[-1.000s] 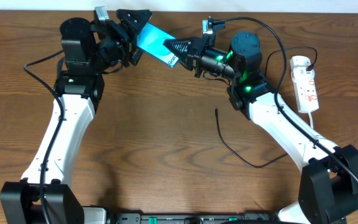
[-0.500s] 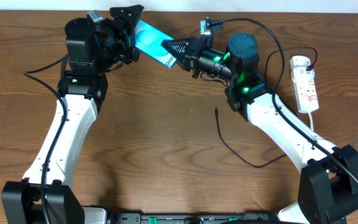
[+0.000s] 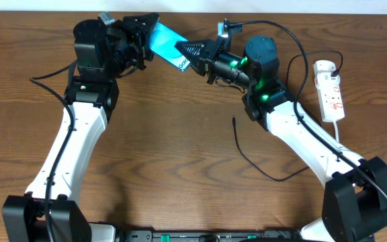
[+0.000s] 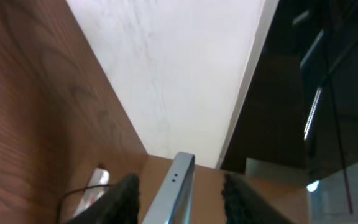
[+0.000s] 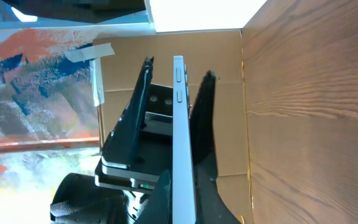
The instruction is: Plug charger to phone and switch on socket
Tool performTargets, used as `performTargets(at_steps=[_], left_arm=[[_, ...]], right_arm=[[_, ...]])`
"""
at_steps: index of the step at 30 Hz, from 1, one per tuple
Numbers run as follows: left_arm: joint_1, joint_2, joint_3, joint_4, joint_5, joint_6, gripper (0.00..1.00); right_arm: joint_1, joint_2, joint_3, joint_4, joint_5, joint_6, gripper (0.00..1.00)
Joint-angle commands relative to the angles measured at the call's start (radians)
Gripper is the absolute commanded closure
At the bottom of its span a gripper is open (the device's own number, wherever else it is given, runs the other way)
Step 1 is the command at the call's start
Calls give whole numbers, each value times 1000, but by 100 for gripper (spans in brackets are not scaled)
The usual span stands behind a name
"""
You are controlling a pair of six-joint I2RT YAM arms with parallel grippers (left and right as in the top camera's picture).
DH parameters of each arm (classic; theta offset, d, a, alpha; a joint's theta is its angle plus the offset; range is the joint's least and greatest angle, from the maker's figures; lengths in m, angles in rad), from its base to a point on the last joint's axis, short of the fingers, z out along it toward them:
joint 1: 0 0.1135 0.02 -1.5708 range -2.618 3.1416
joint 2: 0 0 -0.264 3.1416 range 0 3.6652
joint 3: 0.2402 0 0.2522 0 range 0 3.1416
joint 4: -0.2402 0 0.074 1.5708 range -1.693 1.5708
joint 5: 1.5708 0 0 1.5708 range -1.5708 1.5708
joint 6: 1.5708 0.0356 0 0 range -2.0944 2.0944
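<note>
The slim silver-edged smartphone with turquoise screen hangs above the far counter, with the right gripper clamped on its right end. Your left gripper straddles the other end, jaws not touching. Centre it, close squarely, then release right.

Overhead evenly lit, sharp; left wrist view shows the phone blurred.
</note>
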Motion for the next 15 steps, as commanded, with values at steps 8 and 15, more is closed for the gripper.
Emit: performTargets(at_steps=[8, 15], left_arm=[[-2, -2, 14, 30, 82, 90, 59], [-2, -2, 14, 31, 109, 109, 59]], right_arm=[[2, 2, 15, 10, 19, 10, 99], [-6, 2, 15, 10, 23, 10, 99]])
